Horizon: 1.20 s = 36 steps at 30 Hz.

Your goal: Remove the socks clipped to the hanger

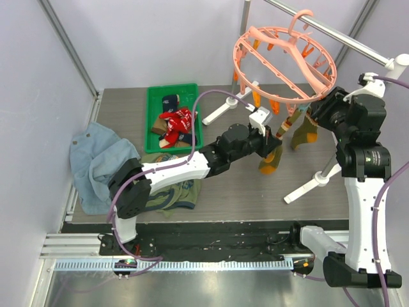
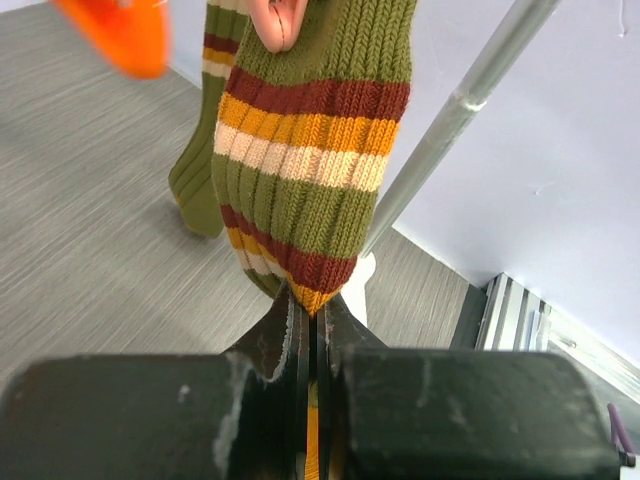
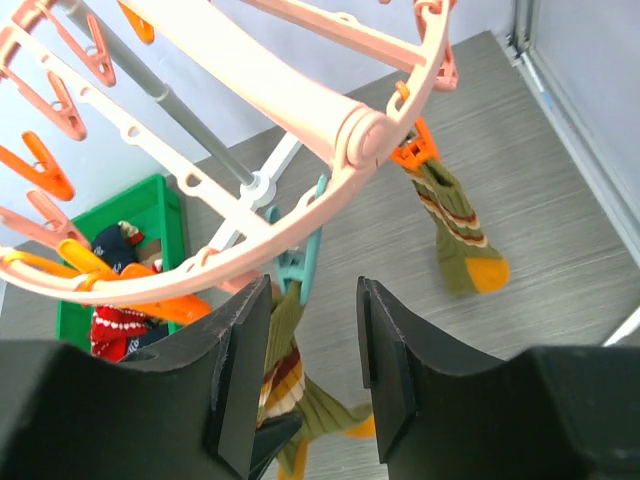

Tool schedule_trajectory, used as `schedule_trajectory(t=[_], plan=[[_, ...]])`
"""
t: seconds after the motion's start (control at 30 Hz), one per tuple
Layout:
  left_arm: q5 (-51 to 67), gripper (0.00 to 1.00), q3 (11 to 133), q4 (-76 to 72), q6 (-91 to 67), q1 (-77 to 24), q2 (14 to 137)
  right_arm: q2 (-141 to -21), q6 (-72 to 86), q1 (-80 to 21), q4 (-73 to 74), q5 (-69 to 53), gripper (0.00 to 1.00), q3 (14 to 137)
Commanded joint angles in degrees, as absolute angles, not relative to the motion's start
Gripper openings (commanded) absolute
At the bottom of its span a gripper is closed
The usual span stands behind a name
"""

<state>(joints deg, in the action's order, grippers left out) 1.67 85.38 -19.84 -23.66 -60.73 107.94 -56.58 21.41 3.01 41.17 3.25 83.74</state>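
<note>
You have two olive socks (image 2: 300, 150) on one hanger (image 3: 360, 135); left gripper (image 2: 310, 320) clamps one, right gripper (image 3: 310, 300) stands parted.

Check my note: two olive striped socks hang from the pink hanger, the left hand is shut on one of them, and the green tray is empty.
Not empty. The top view shows the green tray holding several socks, red, navy and brown. The rest of the note stands.
</note>
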Motion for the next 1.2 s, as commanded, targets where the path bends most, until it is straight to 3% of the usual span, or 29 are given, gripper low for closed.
schedule_trajectory(t=[0.0,0.67,1.17], plan=[[0.4,0.0,83.1,-21.5,-23.2,-60.5,103.8,-58.6,21.7,2.9,42.4,1.1,0.47,85.2],[-1.3,0.0,83.9,-24.7,-23.9,-63.8,108.4,-57.1,24.5,-1.8,37.8,2.4,0.58,79.8],[-3.1,0.0,85.4,-24.0,-22.8,-65.0,109.4,-60.2,23.1,-11.3,36.5,14.8,0.61,81.5]])
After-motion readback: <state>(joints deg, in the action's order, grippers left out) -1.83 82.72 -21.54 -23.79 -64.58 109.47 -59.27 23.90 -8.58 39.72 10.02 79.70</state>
